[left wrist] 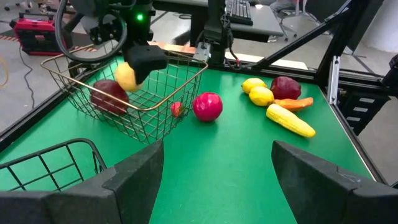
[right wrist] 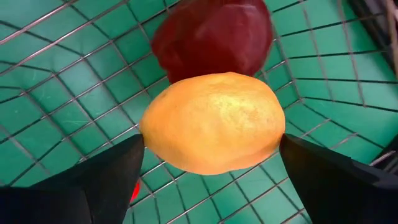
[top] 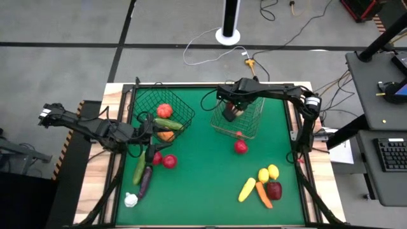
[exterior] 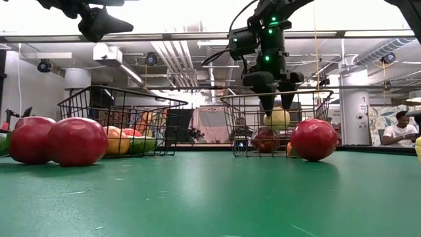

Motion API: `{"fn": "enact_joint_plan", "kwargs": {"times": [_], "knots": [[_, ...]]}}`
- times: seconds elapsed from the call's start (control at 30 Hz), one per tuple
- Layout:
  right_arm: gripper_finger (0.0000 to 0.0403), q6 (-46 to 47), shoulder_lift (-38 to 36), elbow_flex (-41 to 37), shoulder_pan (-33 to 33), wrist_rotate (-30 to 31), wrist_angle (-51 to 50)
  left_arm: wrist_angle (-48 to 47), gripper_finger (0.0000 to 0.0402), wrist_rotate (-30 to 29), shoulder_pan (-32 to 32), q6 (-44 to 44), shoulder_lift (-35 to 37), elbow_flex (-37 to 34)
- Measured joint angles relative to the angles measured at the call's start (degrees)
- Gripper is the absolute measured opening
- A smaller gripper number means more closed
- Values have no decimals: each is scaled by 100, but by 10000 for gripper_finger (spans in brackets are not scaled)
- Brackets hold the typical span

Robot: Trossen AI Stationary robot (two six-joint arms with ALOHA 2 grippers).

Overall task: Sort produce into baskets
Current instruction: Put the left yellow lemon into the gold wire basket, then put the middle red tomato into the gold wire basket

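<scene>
Yellow toy fruit, a lemon [right wrist: 212, 122], sits between the two fingers of the right end effector [exterior: 278, 105], which hangs over the pale wire basket [top: 249, 130] at the far middle of the table [top: 203, 184]. Note the relation that governs the coming move: the lemon lies directly below the wrist, its long axis spanning the gap from one finger to the other, and the basket floor with a dark red fruit [right wrist: 211, 37] already on it lies straight beneath. The jaws stand wide, about as wide as the lemon is long; you cannot tell for certain from these views whether they still grip it or have just let go. Judge the drop as vertical, needing no sideways travel. The left end effector [left wrist: 214, 177] is partly open and holds nothing; it waits beside the dark wire basket [top: 184, 105] on the left. A red apple [top: 240, 147] lies just outside the pale basket, nearer the right arm.
</scene>
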State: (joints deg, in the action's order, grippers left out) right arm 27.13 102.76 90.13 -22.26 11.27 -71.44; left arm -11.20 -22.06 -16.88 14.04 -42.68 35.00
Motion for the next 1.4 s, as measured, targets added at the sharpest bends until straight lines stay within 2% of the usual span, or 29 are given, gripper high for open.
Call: {"fn": "enact_joint_plan", "kwargs": {"times": [0.23, 0.5, 0.67, 0.87, 1.03, 1.23, 1.4], "knots": [[397, 85, -21, 3, 0, -72, -9, 0, 281, 0, 1, 0, 0, 1], [397, -117, -85, 175, 111, -97, -132, 1, 281, 0, 1, 0, 0, 1], [396, -121, -148, 785, 106, -45, -999, 0, 281, 0, 0, 3, 0, 2], [396, -120, -487, 1545, 336, -15, -1273, 3, 281, 2, 0, 62, 0, 0], [396, -106, -931, 1929, 848, 186, -1224, 4, 281, 4, 0, 85, 0, 0], [396, -65, -1276, 1863, 1759, 428, -724, 3, 281, 75, 0, 140, 0, 0], [396, -168, -1266, 1728, 2585, 1028, -208, 12, 281, 754, -11, 607, -41, 0]]}}
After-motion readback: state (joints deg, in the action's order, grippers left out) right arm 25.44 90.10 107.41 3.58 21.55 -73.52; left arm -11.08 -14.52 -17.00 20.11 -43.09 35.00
